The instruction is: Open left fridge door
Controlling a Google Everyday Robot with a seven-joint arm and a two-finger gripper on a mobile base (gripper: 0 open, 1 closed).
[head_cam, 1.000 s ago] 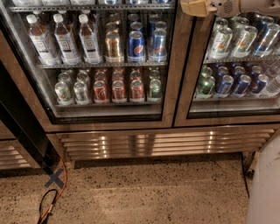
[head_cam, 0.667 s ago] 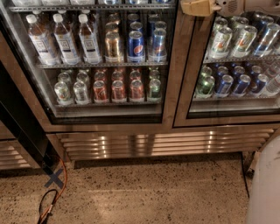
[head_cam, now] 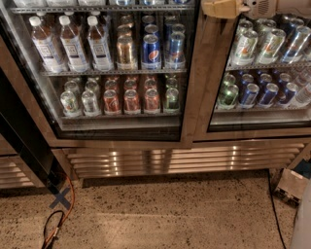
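Hand (head_cam: 222,8) at top, right of centre, before bronze upright between left fridge door (head_cam: 116,124) and narrower right door (head_cam: 257,121). Whether gripping: cannot tell. Left fridge door fills left-centre; bottles (head_cam: 73,41), cans (head_cam: 131,99) behind glass.

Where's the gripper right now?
The gripper sits at the camera view's top edge, right of centre, over the frame where the left fridge door meets the right door.
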